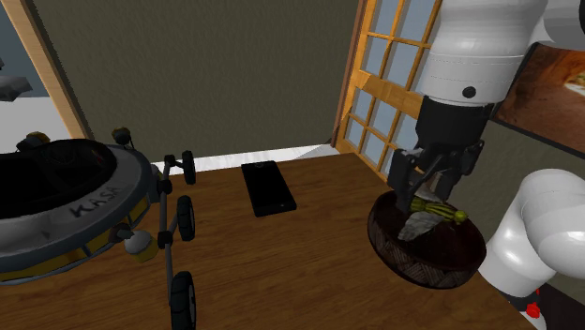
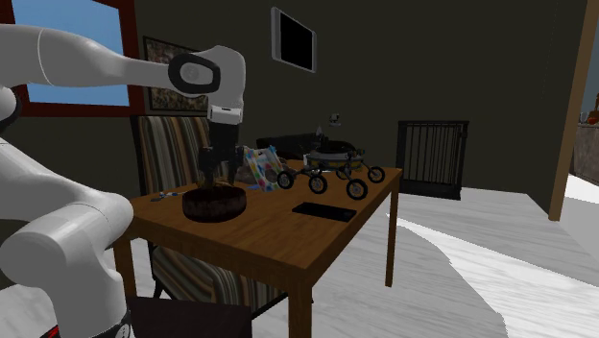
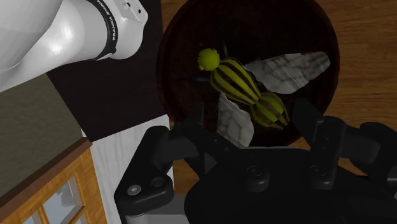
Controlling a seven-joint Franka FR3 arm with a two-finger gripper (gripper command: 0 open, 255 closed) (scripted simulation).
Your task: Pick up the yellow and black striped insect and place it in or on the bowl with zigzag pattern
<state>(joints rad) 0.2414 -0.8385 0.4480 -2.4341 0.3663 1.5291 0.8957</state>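
Observation:
The yellow and black striped insect [image 3: 238,79], with pale grey wings, lies inside the dark round bowl [image 3: 172,57]. My gripper [image 3: 252,114] hangs right over it, open, its fingers [image 3: 312,121] standing apart on either side of the insect's rear end without clasping it. In the shoulder view the bowl [image 1: 394,248] sits on the wooden table near the stand, with the insect [image 1: 431,214] in it and the gripper [image 1: 429,192] just above. The second exterior view has the bowl [image 2: 213,205] at the table's left end under the gripper [image 2: 219,178].
A flat black slab [image 1: 268,187] lies mid-table. A wheeled rover toy [image 1: 178,225] with a big round black body [image 1: 56,206] takes the shoulder view's left. A colourful patterned item [image 2: 257,165] stands behind the bowl. A wood-framed window [image 1: 384,94] is close by.

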